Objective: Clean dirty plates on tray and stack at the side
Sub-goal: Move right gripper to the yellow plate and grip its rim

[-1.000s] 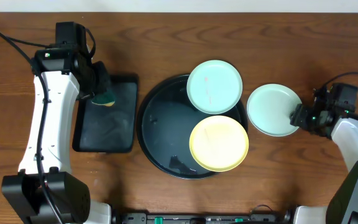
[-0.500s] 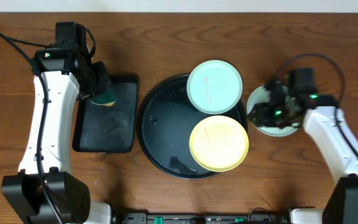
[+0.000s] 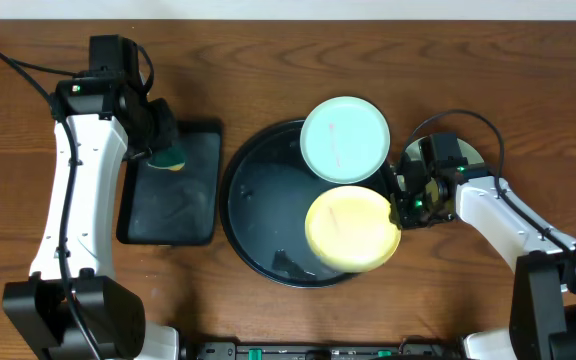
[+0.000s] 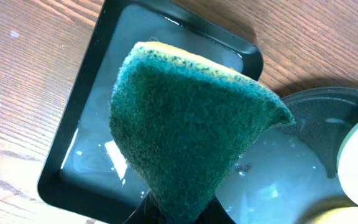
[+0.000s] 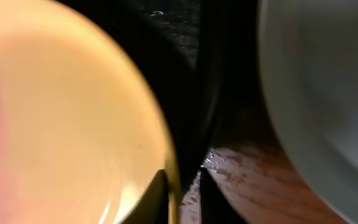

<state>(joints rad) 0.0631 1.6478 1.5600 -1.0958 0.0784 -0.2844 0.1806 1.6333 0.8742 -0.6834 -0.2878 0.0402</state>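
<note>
At the near right edge of the round black tray (image 3: 258,210), the right gripper (image 3: 400,205) straddles the rim of the yellow plate (image 3: 348,232). Its jaws are set narrow, with a sliver of gap showing on one side. Just beyond, a mint plate (image 3: 345,138) lies across the tray's far rim. A second mint plate (image 5: 316,93) sits on the tabletop (image 3: 468,60) beside the tray, partly under the right arm. Farther left, the left gripper (image 3: 163,150) pinches a green sponge (image 4: 185,130) above the wet rectangular tray (image 3: 173,210).
</note>
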